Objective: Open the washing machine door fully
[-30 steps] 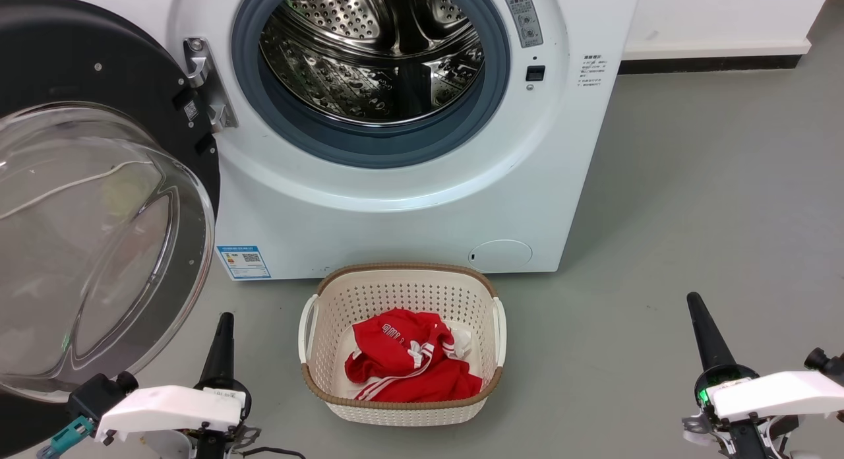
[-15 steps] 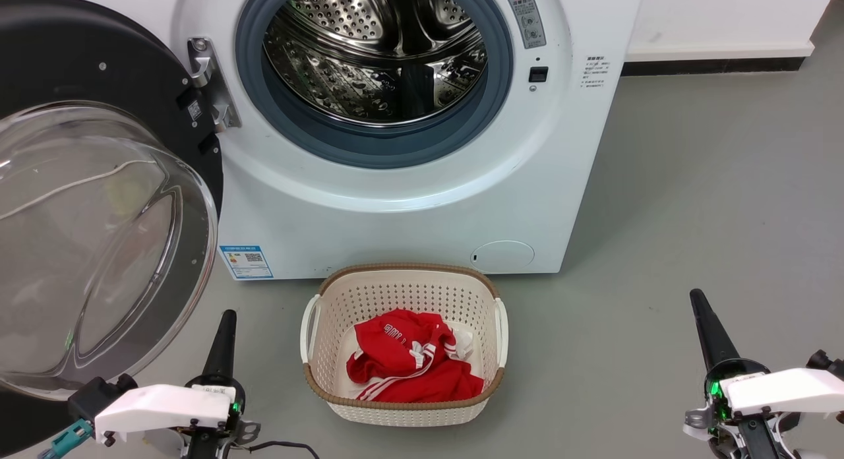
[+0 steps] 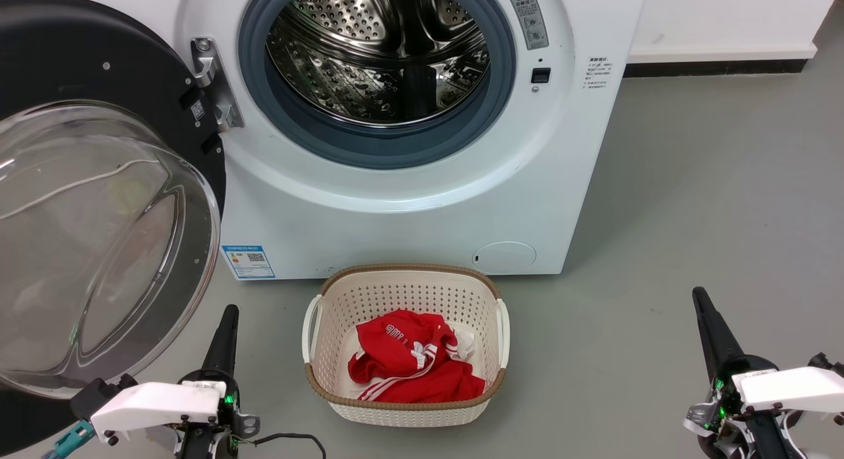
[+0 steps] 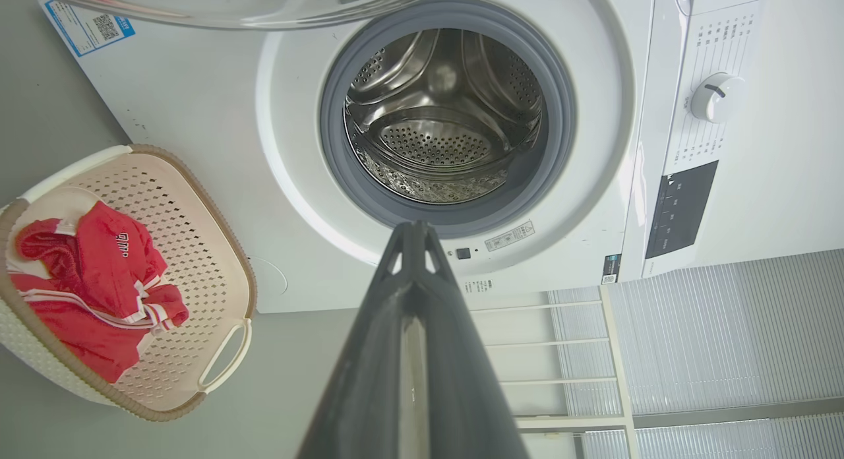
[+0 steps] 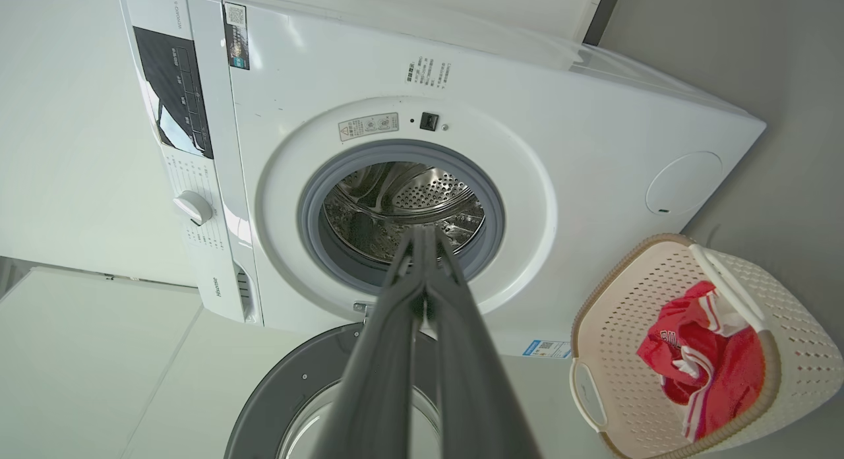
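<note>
The white washing machine (image 3: pixel 409 215) faces me with its steel drum (image 3: pixel 379 50) exposed. Its black round door (image 3: pixel 86 63) with the clear glass bowl (image 3: pixel 92 241) is swung wide out on the left hinge. My left gripper (image 3: pixel 229 312) sits low left beside the door's lower rim, fingers shut together and holding nothing. My right gripper (image 3: pixel 700 295) is low right over the floor, also shut and empty. The drum (image 4: pixel 448 126) and door edge (image 4: pixel 237 4) appear past the left gripper (image 4: pixel 413 227). The right gripper (image 5: pixel 425 231) points at the drum (image 5: pixel 402 212), with the door (image 5: pixel 290 393) below.
A cream perforated laundry basket (image 3: pixel 336 294) holding a red garment (image 3: pixel 412 363) stands on the grey floor right in front of the machine, between my grippers. A white wall with a dark skirting (image 3: pixel 712 66) runs behind at the right.
The whole head view has slid slightly right, so the camera moved. Both grippers sit at about the same height as before. The door stays swung open.
</note>
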Controlling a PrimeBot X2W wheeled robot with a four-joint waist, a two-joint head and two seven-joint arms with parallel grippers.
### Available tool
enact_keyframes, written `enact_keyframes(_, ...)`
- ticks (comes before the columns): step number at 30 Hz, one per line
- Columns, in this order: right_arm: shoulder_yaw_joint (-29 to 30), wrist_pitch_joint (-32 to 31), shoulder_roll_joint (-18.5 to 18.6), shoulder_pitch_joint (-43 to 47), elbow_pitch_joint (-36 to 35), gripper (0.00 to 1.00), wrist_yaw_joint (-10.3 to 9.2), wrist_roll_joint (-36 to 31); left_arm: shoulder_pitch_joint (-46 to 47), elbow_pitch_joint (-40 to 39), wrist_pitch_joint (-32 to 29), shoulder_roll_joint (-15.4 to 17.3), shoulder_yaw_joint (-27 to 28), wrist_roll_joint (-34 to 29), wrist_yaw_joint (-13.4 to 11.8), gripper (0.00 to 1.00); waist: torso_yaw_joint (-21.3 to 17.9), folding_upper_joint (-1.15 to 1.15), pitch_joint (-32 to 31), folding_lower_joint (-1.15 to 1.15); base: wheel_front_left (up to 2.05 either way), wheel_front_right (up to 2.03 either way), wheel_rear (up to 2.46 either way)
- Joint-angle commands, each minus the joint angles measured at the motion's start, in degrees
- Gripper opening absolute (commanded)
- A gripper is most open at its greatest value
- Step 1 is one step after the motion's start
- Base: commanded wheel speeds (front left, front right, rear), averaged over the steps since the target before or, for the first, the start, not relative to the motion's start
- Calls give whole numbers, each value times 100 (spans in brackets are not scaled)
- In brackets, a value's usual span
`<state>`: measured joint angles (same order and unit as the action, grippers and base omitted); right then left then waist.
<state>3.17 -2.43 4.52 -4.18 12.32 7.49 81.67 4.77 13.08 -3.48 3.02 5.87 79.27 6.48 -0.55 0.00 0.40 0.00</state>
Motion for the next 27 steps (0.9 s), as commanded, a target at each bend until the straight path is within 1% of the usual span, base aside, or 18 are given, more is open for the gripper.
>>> enact_keyframes(1,18,-35,16,-124,5,0,1,142,104,-2,-45,1,19,139,24,0,3,0,-1,0,0,0,0)
enact_keyframes(11,77,-144,-1,-173,85,0,0,680,143,54,-182,-8,50,711,71,0,26,0,-11,0,0,0,0)
enact_keyframes(27,142,-263,-26,-221,171,0,0,1247,179,112,-329,-18,81,1325,117,0,55,0,-22,0,0,0,0)
